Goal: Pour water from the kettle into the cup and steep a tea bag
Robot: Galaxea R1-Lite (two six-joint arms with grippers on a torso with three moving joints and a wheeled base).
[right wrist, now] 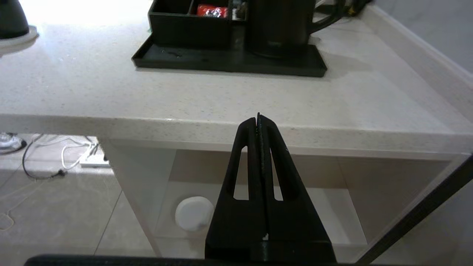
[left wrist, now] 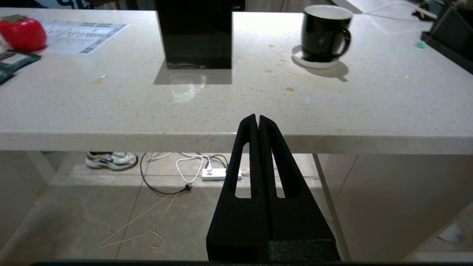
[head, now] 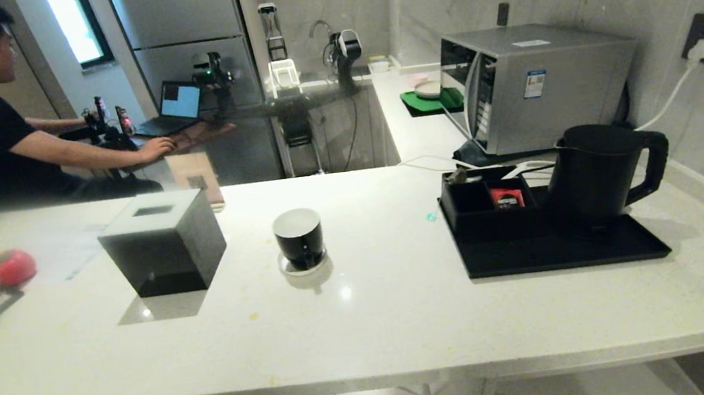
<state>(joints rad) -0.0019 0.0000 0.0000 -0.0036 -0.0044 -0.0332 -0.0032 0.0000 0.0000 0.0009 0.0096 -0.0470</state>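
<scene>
The kettle [head: 601, 172] stands upright at the right end of a black tray [head: 564, 253] on the right part of the tabletop [head: 391, 312], its loop handle turned toward the right edge and its spout toward the compartment box [head: 485, 199] that shares the tray. The cup [head: 299, 238] sits on a white saucer [head: 303, 266] near the middle of the tabletop, well apart from the tray, with the black tissue box [head: 161, 242] beside it on the left. No tea bag can be made out for sure; a small green scrap [head: 432, 216] lies just left of the tray, and the box holds a red packet [head: 506, 198]. Both arms hang parked below the near edge: the right gripper [right wrist: 258, 118] has its fingers closed on nothing and points up toward the tray, the left gripper [left wrist: 257, 118] is likewise closed and empty, facing the stretch between tissue box and cup. So the right arm looks the nearer one for the kettle, the left for the cup. The handle side faces a raised rim along the right edge, so room there seems tight. The near strip of tabletop in front of the tray offers a freer approach, and the bare span between tray and cup gives space to carry the kettle across.
</scene>
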